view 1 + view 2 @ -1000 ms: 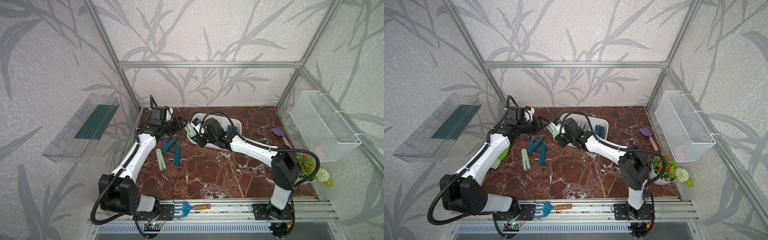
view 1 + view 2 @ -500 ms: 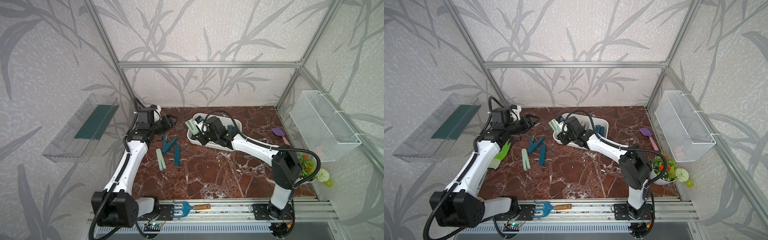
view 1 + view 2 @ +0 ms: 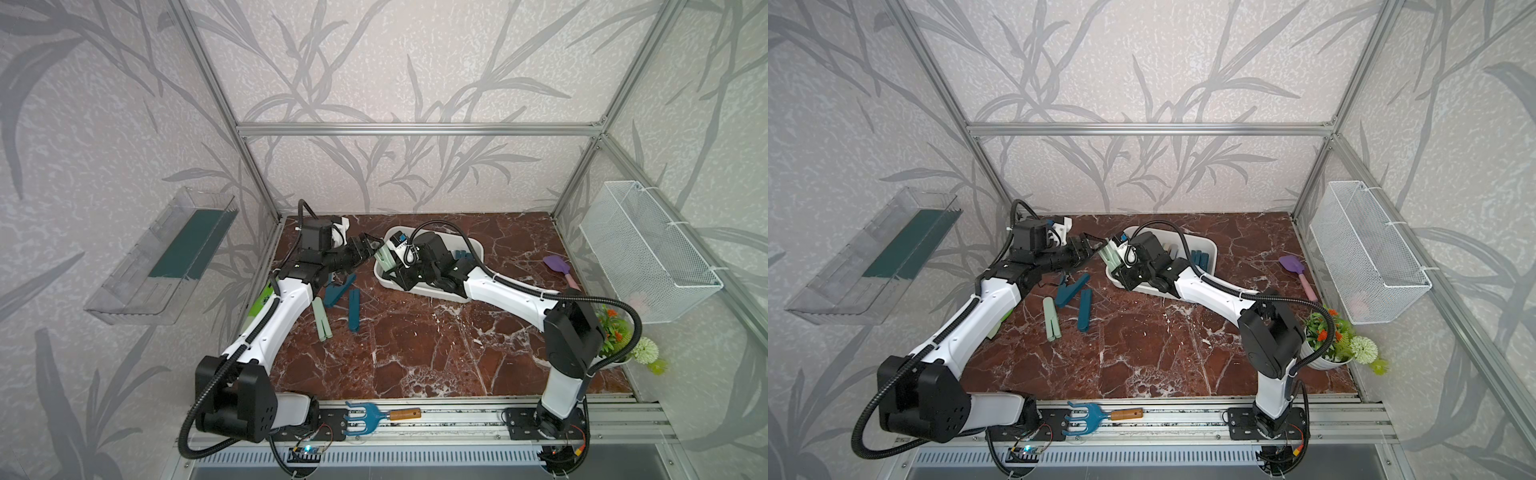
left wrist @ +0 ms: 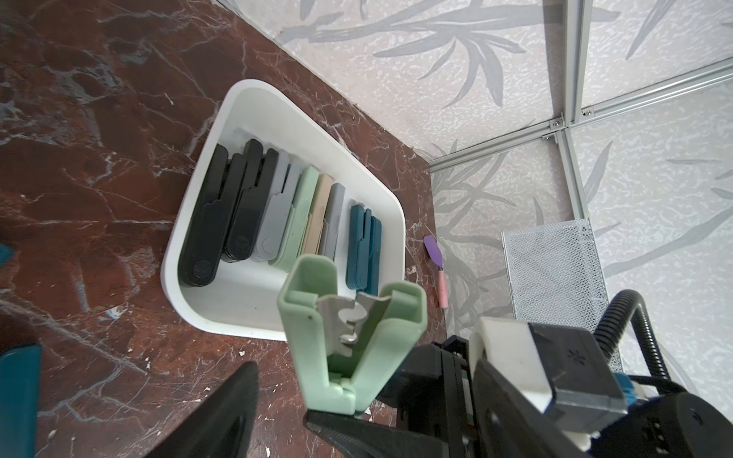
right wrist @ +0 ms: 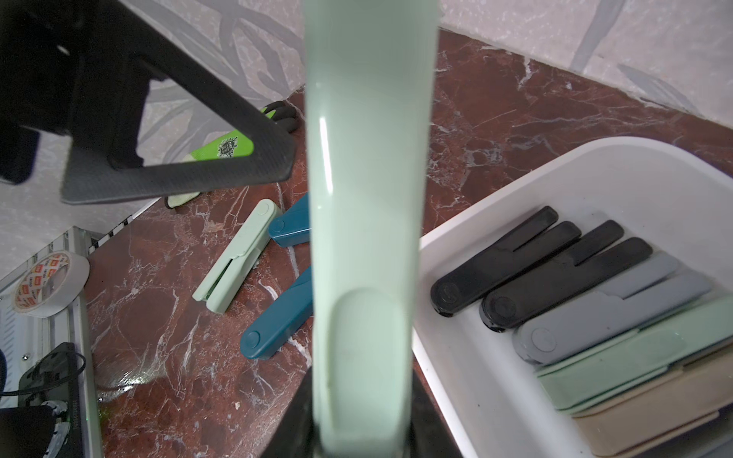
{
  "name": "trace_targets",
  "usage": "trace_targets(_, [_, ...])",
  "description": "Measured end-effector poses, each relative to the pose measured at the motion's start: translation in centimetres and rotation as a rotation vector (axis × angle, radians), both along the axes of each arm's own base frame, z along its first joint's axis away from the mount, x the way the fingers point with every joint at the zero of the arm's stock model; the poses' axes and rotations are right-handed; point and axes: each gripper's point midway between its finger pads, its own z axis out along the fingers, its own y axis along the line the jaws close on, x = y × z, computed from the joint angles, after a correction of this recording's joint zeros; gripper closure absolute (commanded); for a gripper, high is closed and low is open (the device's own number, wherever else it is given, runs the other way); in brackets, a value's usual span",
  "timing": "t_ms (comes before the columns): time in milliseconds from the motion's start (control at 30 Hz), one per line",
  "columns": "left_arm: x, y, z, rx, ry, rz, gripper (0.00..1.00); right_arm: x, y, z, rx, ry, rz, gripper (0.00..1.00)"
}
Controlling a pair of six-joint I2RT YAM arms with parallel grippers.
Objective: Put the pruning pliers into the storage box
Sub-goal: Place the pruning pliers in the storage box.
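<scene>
On the brown marble tabletop point(image 3: 415, 353), left of centre, lie 3 loose pruning pliers: 1 mint-green folded bar point(image 3: 322, 318) and 2 dark teal bars point(image 3: 338, 291). Above them the left gripper point(image 3: 368, 246) is released, its black fingers point(image 4: 222, 408) spread wide just beside the end of a mint-green pair of pliers point(image 3: 384, 259). The right gripper point(image 3: 394, 269) is clenched on that pair, holding it raised at the left end of the white shallow plastic storage box point(image 3: 478, 251). In the box, black, grey, mint, beige and teal pliers point(image 4: 277, 206) stand in 1 row.
</scene>
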Motion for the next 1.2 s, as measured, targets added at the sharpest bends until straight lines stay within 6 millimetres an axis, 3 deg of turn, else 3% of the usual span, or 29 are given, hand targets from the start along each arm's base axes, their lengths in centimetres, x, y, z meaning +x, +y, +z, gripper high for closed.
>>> trace_targets(133, [0.1, -0.8, -1.0, 0.007, 0.021, -0.025, 0.16, 0.0, 0.1, 0.1, 0.012, 0.009, 0.005, 0.87])
trace_targets(233, [0.2, -0.9, -1.7, 0.016, 0.035, -0.031, 0.22, -0.1, 0.1, 0.2, 0.019, 0.014, 0.009, 0.87])
trace_targets(733, [0.7, -0.5, -2.1, 0.051, 0.024, -0.015, 0.82, -0.2, 0.3, 0.2, 0.033, 0.021, 0.012, 0.87])
trace_targets(833, [0.7, -0.5, -2.1, 0.056, 0.020, -0.017, 0.77, -0.2, 0.3, 0.2, 0.034, 0.022, 0.014, 0.87])
trace_targets(1000, [0.7, -0.4, -1.9, 0.066, 0.020, -0.012, 0.45, -0.1, 0.1, 0.2, 0.034, 0.021, 0.010, 0.87])
trace_targets(1200, [0.8, 0.2, -0.9, 0.094, 0.006, 0.015, 0.37, 0.2, -0.1, 0.2, 0.031, 0.019, 0.000, 0.87])
